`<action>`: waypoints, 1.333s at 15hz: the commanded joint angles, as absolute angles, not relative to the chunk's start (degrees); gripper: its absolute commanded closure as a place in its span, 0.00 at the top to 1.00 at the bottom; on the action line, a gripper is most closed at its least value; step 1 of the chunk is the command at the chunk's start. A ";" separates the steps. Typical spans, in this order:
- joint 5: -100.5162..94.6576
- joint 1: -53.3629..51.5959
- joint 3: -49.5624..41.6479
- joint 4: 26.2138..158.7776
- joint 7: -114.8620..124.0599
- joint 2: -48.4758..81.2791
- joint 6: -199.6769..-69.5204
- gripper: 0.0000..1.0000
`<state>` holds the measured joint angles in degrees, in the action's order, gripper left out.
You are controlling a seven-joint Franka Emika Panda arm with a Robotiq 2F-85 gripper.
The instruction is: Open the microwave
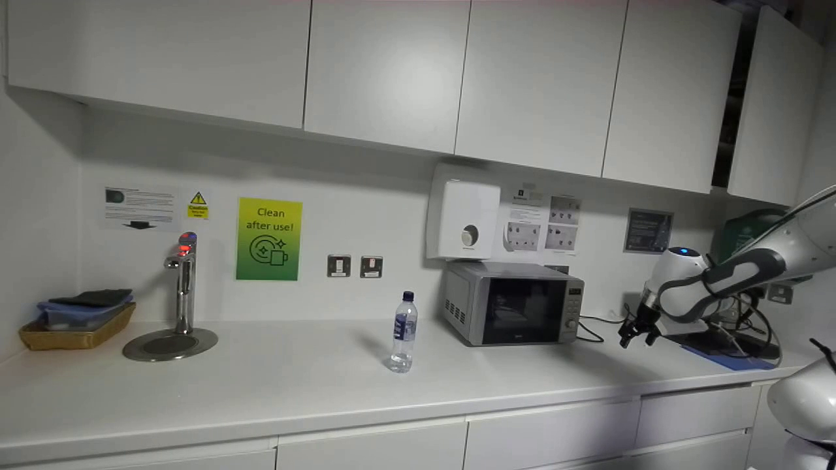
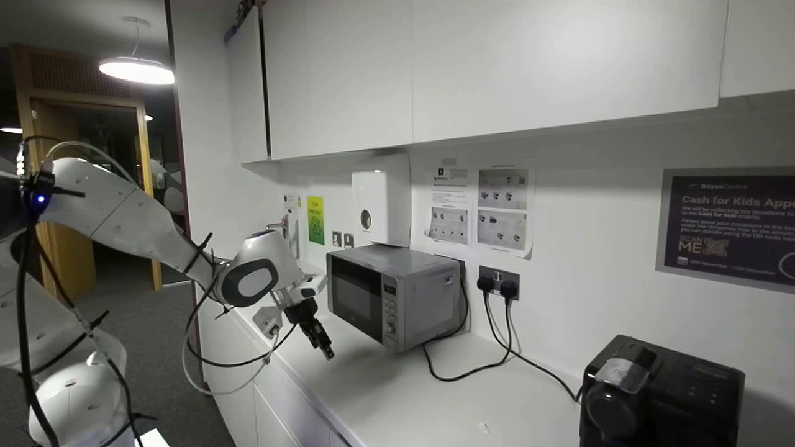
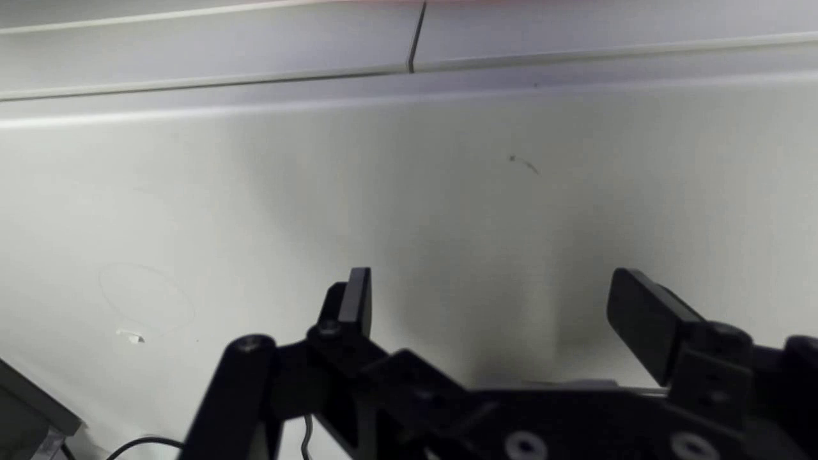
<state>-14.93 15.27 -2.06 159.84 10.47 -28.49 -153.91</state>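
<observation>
The microwave (image 1: 526, 310) is a silver-grey box with a dark glass door, standing on the white counter against the wall. It also shows in an exterior view (image 2: 404, 292), with its control panel on the door's right. Its door is shut. My gripper (image 1: 638, 339) is black and points down above the counter, to the right of the microwave and apart from it. In an exterior view the gripper (image 2: 324, 351) is beyond the microwave's control-panel end. In the wrist view the fingers (image 3: 493, 287) are wide apart with nothing between them. I cannot make out the microwave there.
A water bottle (image 1: 403, 336) stands left of the microwave. A white dispenser (image 1: 467, 219) hangs above it, below wall cupboards (image 1: 535, 85). A black appliance (image 2: 664, 391) stands farther along the counter. A black cable (image 2: 450, 377) lies beside the microwave. A tap (image 1: 186, 287) is far left.
</observation>
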 commanded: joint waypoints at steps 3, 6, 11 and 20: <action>-19.41 20.04 0.36 157.17 11.08 -20.67 -164.05 1.00; -20.13 21.65 1.71 156.09 12.02 -17.60 -168.21 1.00; -22.28 24.80 4.17 154.80 13.84 -13.54 -176.16 1.00; -21.76 26.19 6.56 154.61 13.70 -11.09 -179.94 1.00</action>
